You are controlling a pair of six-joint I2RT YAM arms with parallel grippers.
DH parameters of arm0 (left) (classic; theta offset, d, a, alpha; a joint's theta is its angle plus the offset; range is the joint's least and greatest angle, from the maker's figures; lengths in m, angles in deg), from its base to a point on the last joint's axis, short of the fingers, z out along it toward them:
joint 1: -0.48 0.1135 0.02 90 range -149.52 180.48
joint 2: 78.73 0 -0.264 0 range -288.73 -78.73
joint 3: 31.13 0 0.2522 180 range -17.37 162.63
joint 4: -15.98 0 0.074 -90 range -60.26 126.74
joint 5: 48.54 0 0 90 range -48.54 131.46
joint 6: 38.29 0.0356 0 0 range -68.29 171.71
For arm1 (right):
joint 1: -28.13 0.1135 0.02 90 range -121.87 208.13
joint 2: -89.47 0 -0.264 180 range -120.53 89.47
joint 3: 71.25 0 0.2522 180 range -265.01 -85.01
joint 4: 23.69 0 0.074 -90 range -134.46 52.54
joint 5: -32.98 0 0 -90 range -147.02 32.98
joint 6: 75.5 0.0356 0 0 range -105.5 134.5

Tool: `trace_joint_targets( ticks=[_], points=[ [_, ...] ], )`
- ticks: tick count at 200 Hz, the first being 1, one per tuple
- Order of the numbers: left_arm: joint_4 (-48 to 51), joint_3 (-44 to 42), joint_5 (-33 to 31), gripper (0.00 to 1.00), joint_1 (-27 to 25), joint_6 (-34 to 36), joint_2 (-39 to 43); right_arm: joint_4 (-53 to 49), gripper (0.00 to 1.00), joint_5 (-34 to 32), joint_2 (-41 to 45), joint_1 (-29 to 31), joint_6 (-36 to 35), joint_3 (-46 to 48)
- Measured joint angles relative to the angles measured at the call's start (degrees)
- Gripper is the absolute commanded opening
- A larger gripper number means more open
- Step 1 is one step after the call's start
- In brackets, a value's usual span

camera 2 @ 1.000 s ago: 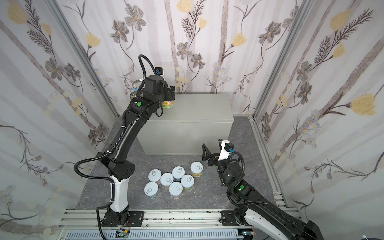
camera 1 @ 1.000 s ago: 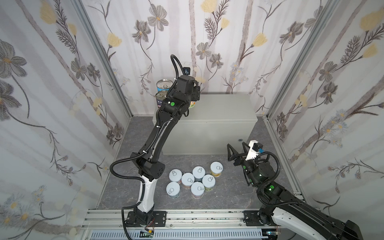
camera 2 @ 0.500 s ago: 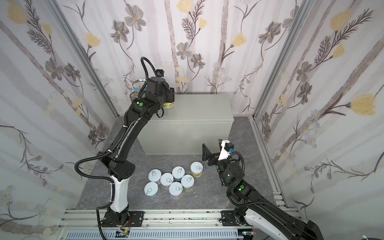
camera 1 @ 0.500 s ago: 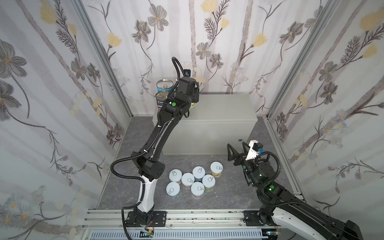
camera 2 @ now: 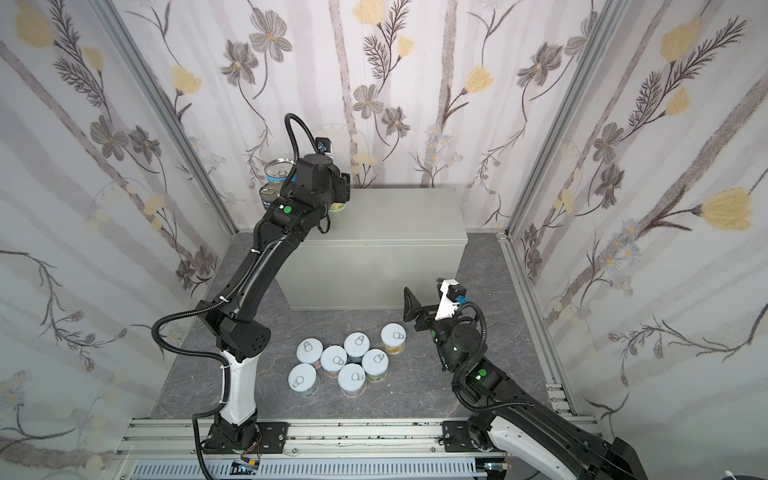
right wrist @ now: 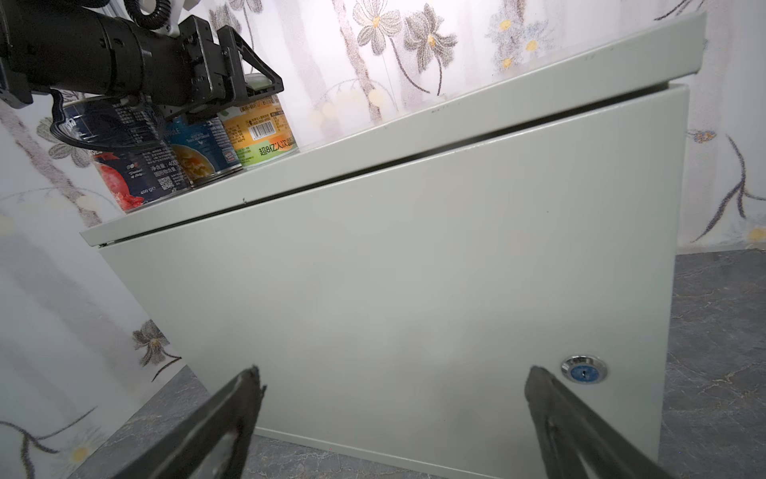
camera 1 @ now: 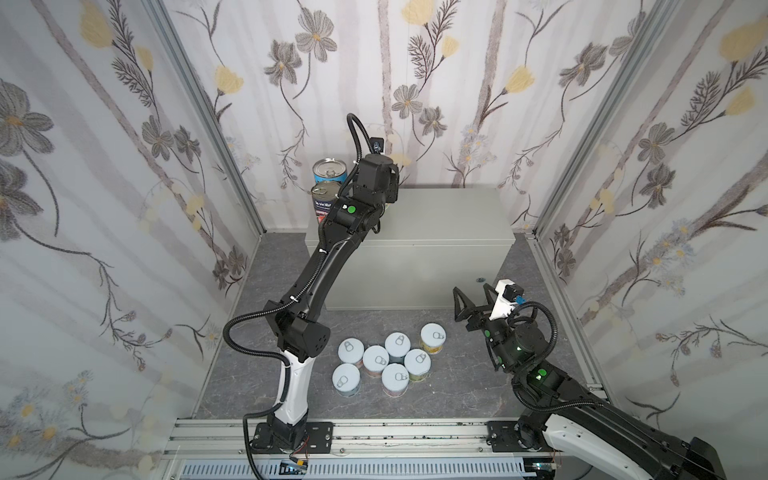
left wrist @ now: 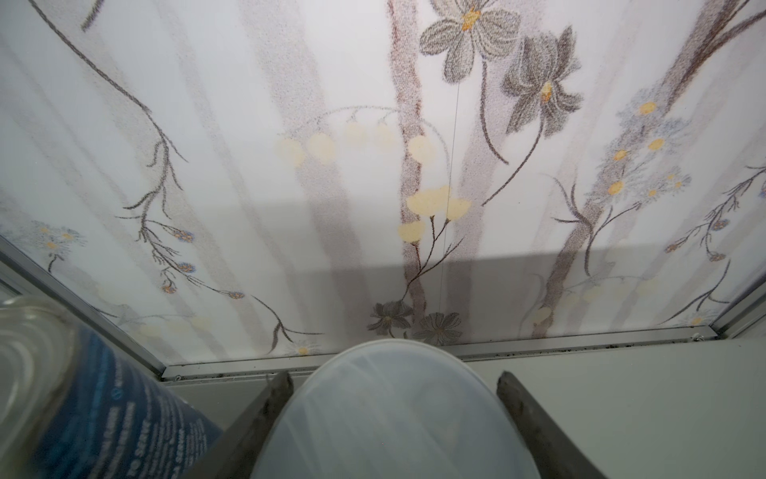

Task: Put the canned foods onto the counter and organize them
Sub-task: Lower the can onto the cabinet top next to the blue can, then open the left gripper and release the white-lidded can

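**Gently: seat the can, then let go**

Start from the counter [camera 1: 449,216], upper centre in both top views. Treat the flat top as the only landing place, and save the bare stretch to the right of the row for later cans.

Leave the seven short cans [camera 1: 397,344] grouped on the floor [camera 1: 457,386], lower centre, for the trips to come.

Keep the right gripper [right wrist: 393,373], spread wide and empty, facing the counter's front, lower right in both top views, well apart from the working arm.

Mind the left gripper [left wrist: 393,377] at the counter's back left corner, upper centre-left in both top views. Clamped on the pale-lidded can [right wrist: 261,128] with the orange and green label, gripped from both sides.

Respect the two tall neighbours on that corner, the navy tomato can [right wrist: 136,174] and the blue-label can [right wrist: 203,149].

Seems, from the right wrist view, to stand upright with its base on or just over the top, close beside the blue-label can. Cannot tell whether touching.

Confirm full contact before releasing. Open just past the can's width, then rise straight up, without dragging the lid or nudging the row.
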Motion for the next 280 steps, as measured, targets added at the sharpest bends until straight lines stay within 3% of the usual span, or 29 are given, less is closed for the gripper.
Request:
trace_joint_targets(
  ticks=[129, 280],
  points=[
    [-1.55, 0.0, -0.98, 0.65, 0.83, -0.33, -0.57, 0.0, 1.0, -0.74, 0.02, 0.02, -0.28, 0.0],
    [-1.81, 0.0, -0.48, 0.83, 1.01, -1.92, 0.35, -0.04, 1.0, -0.79, 0.39, 0.0, -0.26, 0.0]
  ],
)
